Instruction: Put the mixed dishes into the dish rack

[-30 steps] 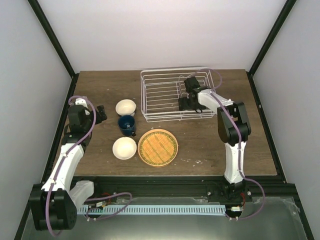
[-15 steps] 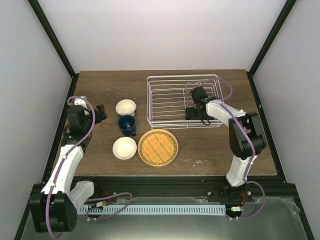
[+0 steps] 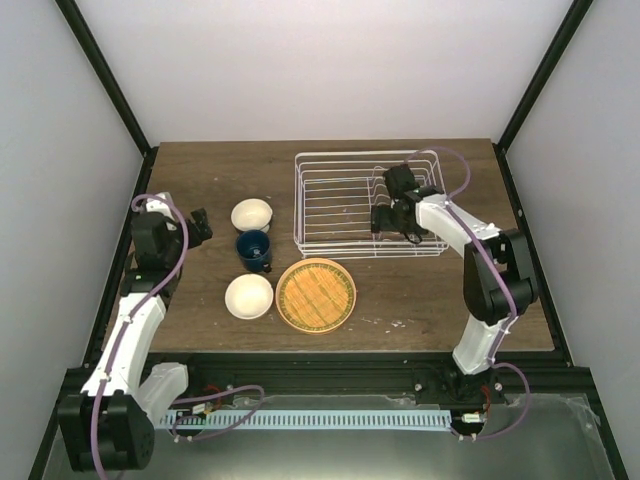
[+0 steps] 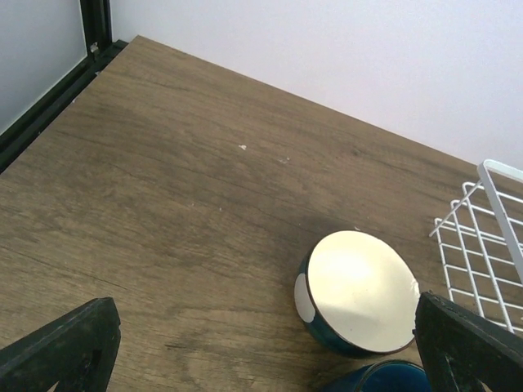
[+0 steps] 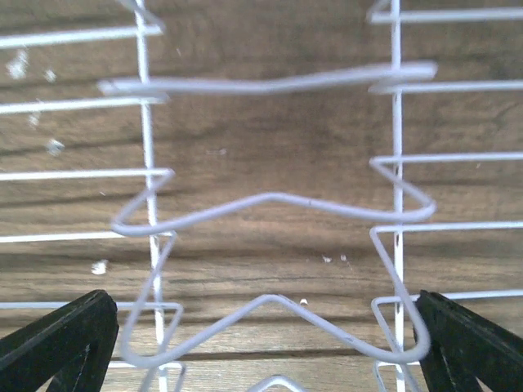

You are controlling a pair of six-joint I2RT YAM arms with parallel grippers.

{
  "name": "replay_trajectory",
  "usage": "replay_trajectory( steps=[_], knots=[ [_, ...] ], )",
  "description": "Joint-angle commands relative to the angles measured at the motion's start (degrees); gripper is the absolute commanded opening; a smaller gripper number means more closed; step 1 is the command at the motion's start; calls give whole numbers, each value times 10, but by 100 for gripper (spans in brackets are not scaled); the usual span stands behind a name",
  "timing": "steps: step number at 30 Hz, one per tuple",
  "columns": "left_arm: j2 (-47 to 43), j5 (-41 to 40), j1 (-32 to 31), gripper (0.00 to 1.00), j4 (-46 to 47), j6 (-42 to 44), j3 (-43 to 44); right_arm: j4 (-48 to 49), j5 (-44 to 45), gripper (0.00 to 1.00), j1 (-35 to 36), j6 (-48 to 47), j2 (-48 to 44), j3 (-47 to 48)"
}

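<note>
Fingers (image 5: 57, 339) of right gripper (image 3: 385, 218) spread wide over white wire dish rack (image 3: 297, 200), bent plate prongs between them, nothing clamped. Left fingers (image 4: 61, 347) likewise apart, round cream bowl (image 4: 357, 290) just ahead between them. Dark blue cup (image 3: 254, 249), second bowl (image 3: 249, 296), woven-faced orange plate (image 3: 315, 294) out on wood-grain surface (image 3: 200, 170).
</note>
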Motion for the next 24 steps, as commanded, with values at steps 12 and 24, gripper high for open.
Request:
replay_trajectory(
  steps=[12, 24],
  knots=[
    [214, 34, -2, 100, 24, 24, 84, -10, 6, 100, 24, -22, -111, 31],
    [375, 23, -42, 100, 23, 49, 196, 54, -18, 100, 76, -24, -213, -75]
  ],
)
